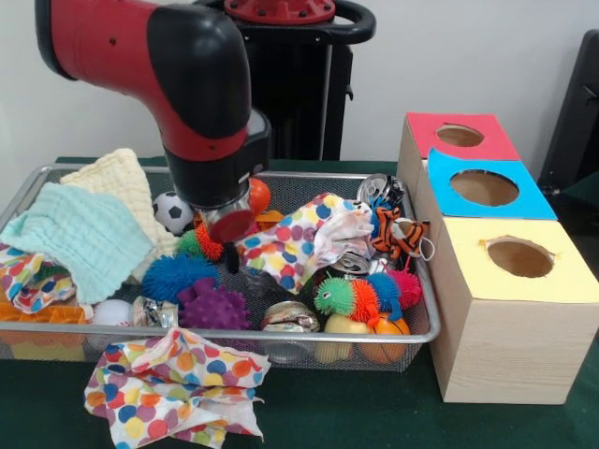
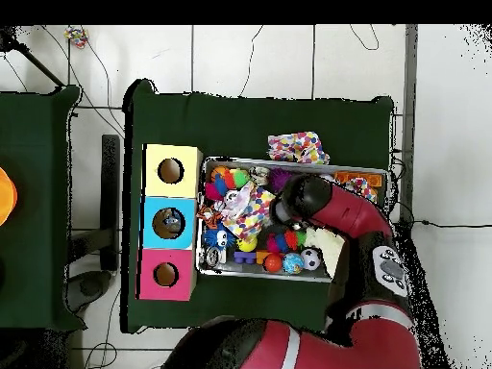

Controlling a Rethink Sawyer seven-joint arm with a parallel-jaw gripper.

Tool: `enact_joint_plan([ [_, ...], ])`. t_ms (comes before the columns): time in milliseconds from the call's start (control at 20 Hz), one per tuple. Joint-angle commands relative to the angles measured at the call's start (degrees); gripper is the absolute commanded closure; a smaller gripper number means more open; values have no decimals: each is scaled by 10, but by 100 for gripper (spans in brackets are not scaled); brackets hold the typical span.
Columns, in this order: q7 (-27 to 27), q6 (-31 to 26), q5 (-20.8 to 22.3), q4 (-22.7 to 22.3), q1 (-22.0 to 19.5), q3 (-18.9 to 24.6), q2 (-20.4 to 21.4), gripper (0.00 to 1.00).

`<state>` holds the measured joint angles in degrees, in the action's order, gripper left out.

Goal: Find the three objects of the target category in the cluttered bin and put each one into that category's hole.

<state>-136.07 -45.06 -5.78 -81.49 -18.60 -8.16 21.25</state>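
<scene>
A wire mesh bin (image 1: 234, 329) holds a jumble of toys, cans and cloths. My gripper (image 1: 231, 253) reaches down into its middle, between a green-and-orange spiky ball (image 1: 198, 243) and a polka-dot cloth (image 1: 290, 241). The wrist hides most of it, and in the overhead view the arm (image 2: 298, 199) covers it fully. Around it lie a blue spiky ball (image 1: 171, 274), a purple spiky ball (image 1: 213, 307), a soccer ball (image 1: 172, 211) and an orange ball (image 1: 258, 195). Right of the bin stands a row of boxes with round holes: red-topped (image 1: 426, 131), blue-topped (image 1: 449, 178) and yellow-topped (image 1: 468, 267).
A teal cloth (image 1: 80, 238) and a pale yellow cloth (image 1: 117, 178) fill the bin's left end. Crushed cans (image 1: 288, 315), a striped tiger toy (image 1: 401, 236) and a multicoloured spiky toy (image 1: 360, 297) lie at its right. Another polka-dot cloth (image 1: 173, 383) lies on the green table outside the bin.
</scene>
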Motion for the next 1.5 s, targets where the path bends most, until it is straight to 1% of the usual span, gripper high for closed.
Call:
enact_joint_plan([
  [50, -118, -116, -90, -9, -13, 53, 53, 0],
  [100, -127, -126, -99, -4, -10, 50, 50, 0],
  [150, -125, -128, -105, -10, -9, 47, 54, 0],
  [350, -107, -102, -122, -18, -13, 43, 44, 0],
  [450, -101, -97, -124, -7, -14, 39, 34, 0],
  [500, -92, -90, -125, -17, -18, 36, 39, 0],
  [550, -84, -84, -125, -18, -24, 35, 34, 0],
  [850, -68, -87, -116, 18, -40, 27, 14, 0],
  [950, -65, -68, -117, 25, -47, 32, -3, 0],
  [1000, -67, -49, -120, 23, -50, 35, -9, 0],
  [1150, -79, -7, -135, -1, -47, 47, -16, 0],
  [1250, -86, 9, -145, -12, -46, 53, -22, 0],
  [1500, -102, 19, -168, -25, -36, 55, -24, 0],
])
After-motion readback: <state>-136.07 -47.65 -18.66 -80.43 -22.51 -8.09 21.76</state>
